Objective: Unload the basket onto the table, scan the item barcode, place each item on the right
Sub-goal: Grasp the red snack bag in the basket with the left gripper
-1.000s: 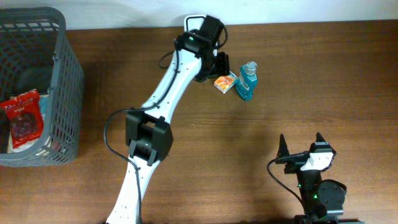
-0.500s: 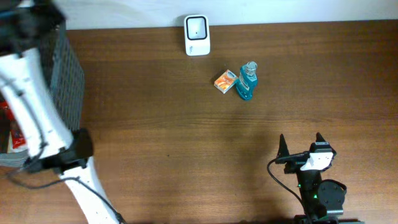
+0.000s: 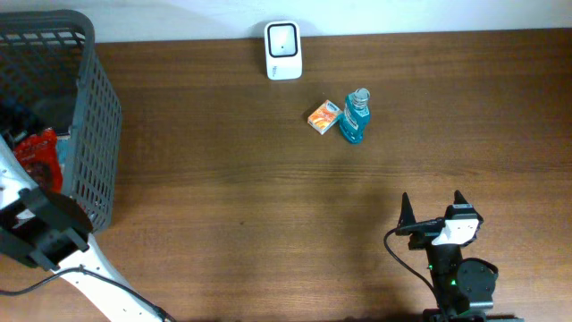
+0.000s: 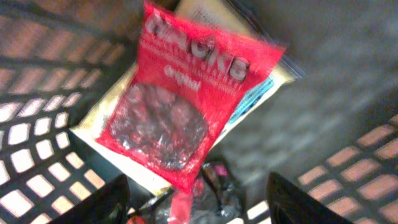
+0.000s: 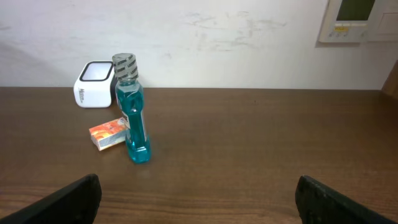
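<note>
Brown wood surface [image 3: 268, 206] runs back to a white wall [image 5: 249, 43], and your white scanner [image 3: 283, 50] stands at its far edge. Near it, the small orange box [image 3: 323, 118] lies just beside the upright blue bottle [image 3: 356, 117]. At the left edge sits the grey basket [image 3: 94, 116]. The red snack packet [image 4: 186, 106] lies inside it on a pale flat pack [image 4: 102, 130], with a dark crinkled wrapper [image 4: 217, 186] at its lower end. Your left jaws hang above that packet, released, their fingertips [image 4: 102, 199] spread apart and gripping nothing. Your right jaws sit near the front edge, well apart from the bottle. They stand wide and empty, facing bottle, box and scanner.
</note>
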Action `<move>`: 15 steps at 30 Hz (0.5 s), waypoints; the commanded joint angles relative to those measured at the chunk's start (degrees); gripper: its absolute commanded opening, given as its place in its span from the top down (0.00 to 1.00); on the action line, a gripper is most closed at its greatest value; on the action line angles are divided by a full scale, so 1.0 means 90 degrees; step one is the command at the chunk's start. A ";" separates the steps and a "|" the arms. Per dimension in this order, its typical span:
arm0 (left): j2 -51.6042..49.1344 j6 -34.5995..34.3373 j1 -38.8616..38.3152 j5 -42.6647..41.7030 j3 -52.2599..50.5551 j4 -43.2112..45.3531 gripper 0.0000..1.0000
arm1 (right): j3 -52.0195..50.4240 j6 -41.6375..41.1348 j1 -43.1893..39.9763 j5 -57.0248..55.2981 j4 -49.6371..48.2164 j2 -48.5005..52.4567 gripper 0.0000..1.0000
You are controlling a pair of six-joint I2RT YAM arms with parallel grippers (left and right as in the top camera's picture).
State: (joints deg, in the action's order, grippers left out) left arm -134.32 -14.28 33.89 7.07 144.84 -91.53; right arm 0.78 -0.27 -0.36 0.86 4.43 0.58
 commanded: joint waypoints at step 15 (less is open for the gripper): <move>0.0015 0.0882 0.0046 0.1481 -0.2560 0.1732 0.88 | -0.0051 -0.0068 0.0039 -0.0056 0.0015 -0.0041 0.01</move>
State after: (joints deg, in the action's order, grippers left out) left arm -134.58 -6.83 33.87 18.74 122.45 -77.32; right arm 0.78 -0.23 -0.36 0.86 4.43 0.58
